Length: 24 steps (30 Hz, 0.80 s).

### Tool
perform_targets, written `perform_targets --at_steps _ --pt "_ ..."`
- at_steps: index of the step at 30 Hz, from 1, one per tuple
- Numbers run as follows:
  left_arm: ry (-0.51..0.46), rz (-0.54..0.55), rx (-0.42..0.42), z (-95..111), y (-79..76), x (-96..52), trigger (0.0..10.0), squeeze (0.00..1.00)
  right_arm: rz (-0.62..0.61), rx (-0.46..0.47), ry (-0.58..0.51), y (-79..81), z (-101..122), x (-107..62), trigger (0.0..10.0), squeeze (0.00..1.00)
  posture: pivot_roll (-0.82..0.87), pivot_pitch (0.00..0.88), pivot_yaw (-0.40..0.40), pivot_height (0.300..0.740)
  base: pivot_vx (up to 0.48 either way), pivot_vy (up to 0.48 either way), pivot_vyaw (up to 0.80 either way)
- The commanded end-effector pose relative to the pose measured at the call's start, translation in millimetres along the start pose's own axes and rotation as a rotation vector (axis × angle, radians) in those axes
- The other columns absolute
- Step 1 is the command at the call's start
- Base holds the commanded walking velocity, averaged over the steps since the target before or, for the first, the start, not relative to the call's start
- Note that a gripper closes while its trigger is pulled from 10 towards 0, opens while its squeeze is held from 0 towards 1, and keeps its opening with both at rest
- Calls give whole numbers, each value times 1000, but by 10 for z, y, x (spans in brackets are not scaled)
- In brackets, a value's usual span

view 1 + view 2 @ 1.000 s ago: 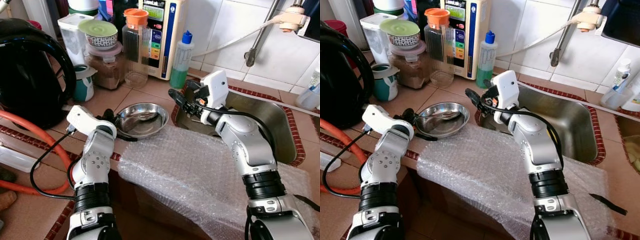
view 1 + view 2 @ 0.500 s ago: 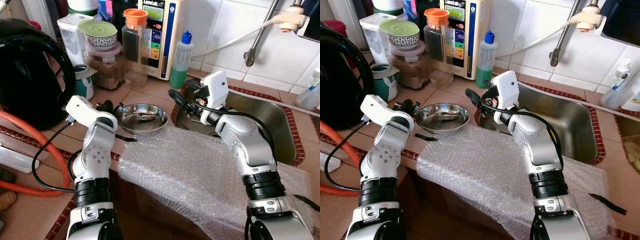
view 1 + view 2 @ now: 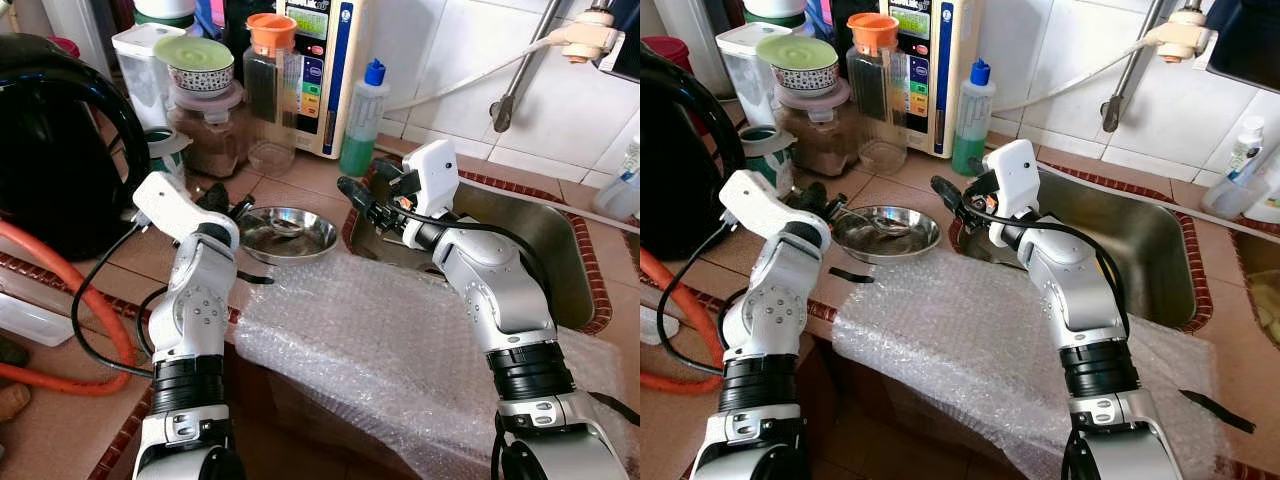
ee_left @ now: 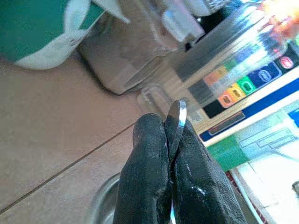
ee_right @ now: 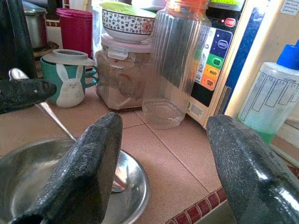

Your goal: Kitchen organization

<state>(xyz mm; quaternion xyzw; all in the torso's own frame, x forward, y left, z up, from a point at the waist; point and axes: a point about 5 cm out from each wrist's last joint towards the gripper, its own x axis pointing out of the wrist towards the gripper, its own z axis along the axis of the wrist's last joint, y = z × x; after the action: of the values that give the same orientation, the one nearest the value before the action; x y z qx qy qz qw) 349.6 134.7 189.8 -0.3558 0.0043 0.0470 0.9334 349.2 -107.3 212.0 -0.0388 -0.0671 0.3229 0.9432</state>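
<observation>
The spoon (image 5: pixel 51 122) is held by its handle end between the closed jaws of the left gripper (image 4: pixel 170 154), with its head resting in the steel bowl (image 3: pixel 290 235) on the table (image 3: pixel 300 180), beside the sink (image 3: pixel 545 250). The right gripper (image 5: pixel 163 154) is held just beside the bowl with its jaws wide and empty. The spoon is judged light, stiff and slippery, so a firm hold across the flat of the handle is advised.
</observation>
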Motion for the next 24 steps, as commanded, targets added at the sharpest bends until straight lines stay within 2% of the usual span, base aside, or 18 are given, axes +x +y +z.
perform_targets --at_steps 1,6,8,11,16,20,24 --pt "-42 -61 56 74 -137 -7 0 0 -21 1 -9 -44 18 -28 10000 0 124 0 -65 740 0 0 0" --pt "-67 -101 53 142 -218 -14 0 0 -23 3 -9 -39 13 -26 10000 0 125 0 -64 740 0 0 0" --pt "-75 -176 39 183 -324 -25 0 0 -27 4 -14 -40 16 -22 10000 0 127 0 -64 740 0 0 0" --pt "-63 -332 -41 247 -528 -36 0 0 -46 10 -25 -53 29 -7 10000 0 131 0 -60 740 0 0 0" --pt "-30 -465 -91 308 -711 -14 0 0 -56 11 -30 -49 26 -4 10000 0 132 0 -52 740 0 0 0" --pt "5 -558 -22 314 -789 8 0 0 -62 10 -30 -79 25 -20 10000 0 129 0 -43 740 0 0 0" --pt "8 -558 59 294 -787 32 0 0 -79 -12 -39 -120 62 -29 10000 0 124 0 -41 740 0 0 0"
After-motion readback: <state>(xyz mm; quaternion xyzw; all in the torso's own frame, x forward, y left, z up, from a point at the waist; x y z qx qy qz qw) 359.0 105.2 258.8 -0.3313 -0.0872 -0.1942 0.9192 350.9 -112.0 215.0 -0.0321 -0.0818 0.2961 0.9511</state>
